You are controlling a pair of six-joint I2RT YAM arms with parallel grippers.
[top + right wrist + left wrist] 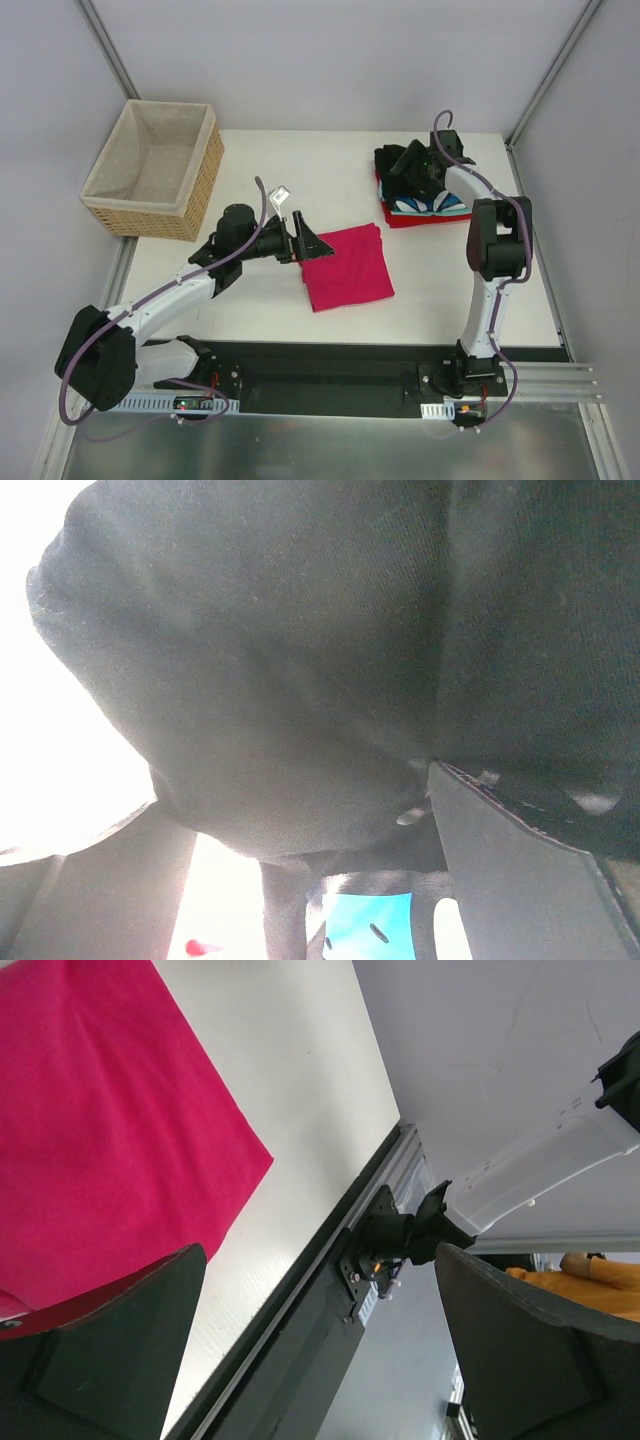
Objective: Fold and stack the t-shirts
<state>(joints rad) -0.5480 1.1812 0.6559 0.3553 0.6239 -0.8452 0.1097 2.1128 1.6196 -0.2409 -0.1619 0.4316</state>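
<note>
Beside left pincer (pixel 305 243) — smooth, square crimson tee (pixel 347 265)

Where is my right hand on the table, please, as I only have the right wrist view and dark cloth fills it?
Observer: The right hand is at the far right of the table, over a stack of folded t-shirts.
Operator: Thank you. Is there another shirt to add?
Observer: Yes, a crimson-pink t-shirt lies folded mid-table, apart from the stack.
Operator: And where is the left hand?
Observer: The left hand is open at that shirt's edge nearest the left arm, holding nothing.
</note>
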